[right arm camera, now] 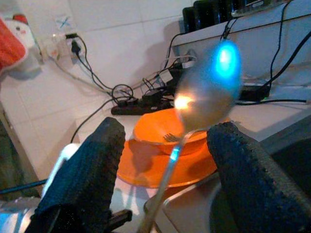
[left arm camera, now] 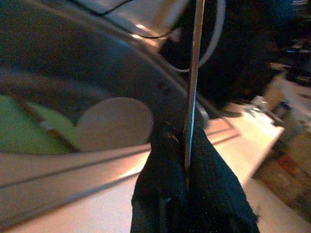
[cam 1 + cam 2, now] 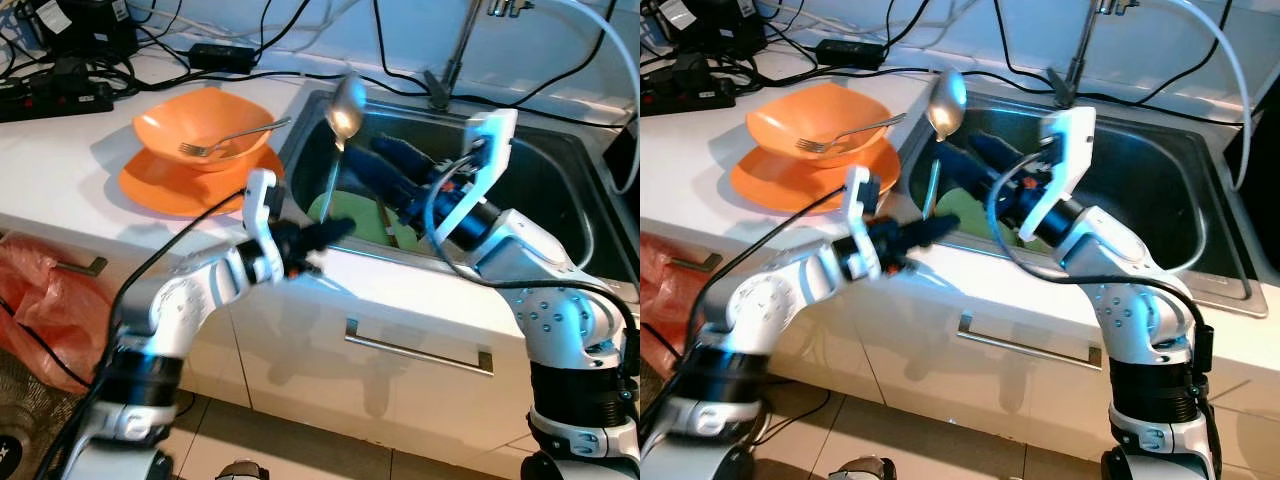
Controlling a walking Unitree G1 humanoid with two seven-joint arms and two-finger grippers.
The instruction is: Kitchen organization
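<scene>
Steel sink (image 3: 560, 170), shiny spoon (image 3: 346, 108) upright

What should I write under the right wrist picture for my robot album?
Open right end effector faces the upright spoon, with an orange bowl and fork behind.

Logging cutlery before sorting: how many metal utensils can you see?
2. A long silver metal spoon held upright by the left gripper over the sink's edge; a silver fork in the orange bowl. Others may hide in the sink.
</scene>
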